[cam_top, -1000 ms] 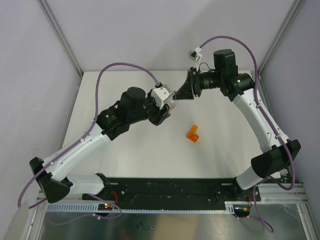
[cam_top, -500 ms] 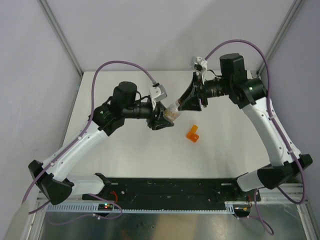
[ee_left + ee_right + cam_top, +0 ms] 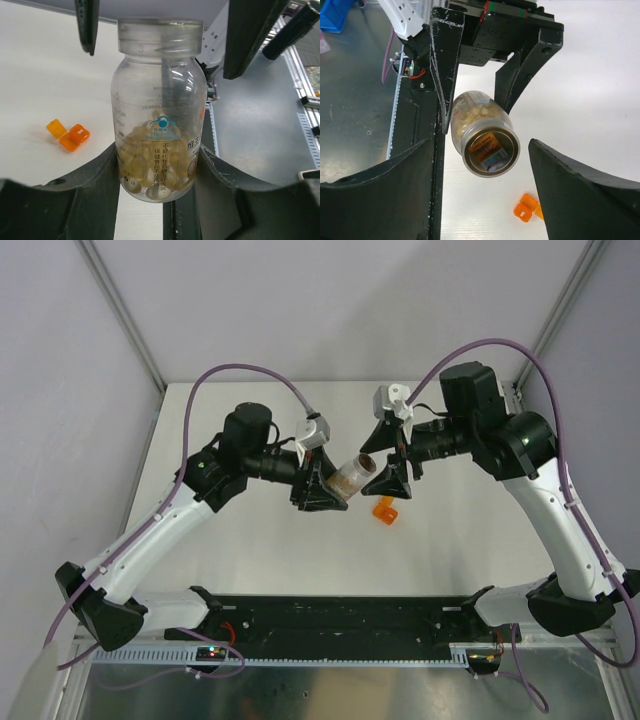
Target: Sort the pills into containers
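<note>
left pincer [image 3: 325, 488] clenches the clear plastic bottle [image 3: 159, 110] of pale pills [image 3: 150, 175], tilted above the white counter [image 3: 450, 540] near the small orange two-cell box [image 3: 385, 509]. right pincer [image 3: 392, 475] stands released, flanking the cap. a loose cap could spill pills wide.

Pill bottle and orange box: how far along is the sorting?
Done: the left tool grips the pill bottle, held up. In hand: the open right tool flanks its top end, cap apparently still on, without touching. Left: all pills seen sit inside the bottle; none shows in the orange box, lying apart.
</note>
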